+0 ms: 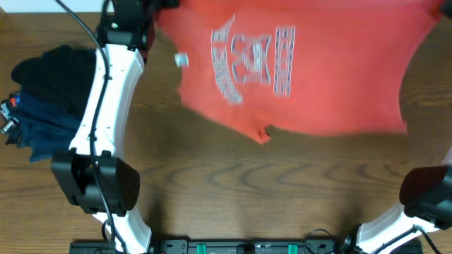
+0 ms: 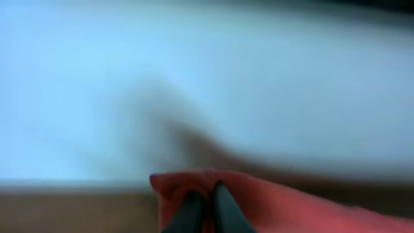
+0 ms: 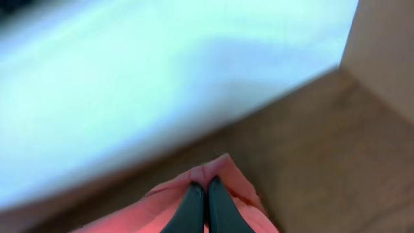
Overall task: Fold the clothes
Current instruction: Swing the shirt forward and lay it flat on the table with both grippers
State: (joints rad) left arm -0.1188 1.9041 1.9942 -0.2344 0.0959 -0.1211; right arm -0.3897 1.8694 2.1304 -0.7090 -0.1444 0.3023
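The coral-red T-shirt (image 1: 332, 77) hangs spread wide across the far half of the desk (image 1: 233, 183), held up by two edges, one on each side. Its printed face is toward the overhead camera, with the white-and-dark block lettering (image 1: 251, 60) turned sideways, and it is blurred. A small white patch, probably the neck tag (image 1: 181, 61), shows at its left edge. I cannot tell whether the lower edge of the cloth touches the wood. The left fingers (image 2: 223, 210) are pressed together on a fold of the red cloth, which bunches up on either side of their tips. The right fingers (image 3: 194, 207) are likewise pinched tight on a peak of the same fabric, above the brown desk surface. The left arm (image 1: 106, 92) reaches up along the left side toward the shirt's top corner, and the right arm (image 1: 424, 204) shows only its base at the lower right. Beside the left arm, at the desk's left edge, a black folded garment (image 1: 56, 70) lies touching a navy blue one (image 1: 46, 130).
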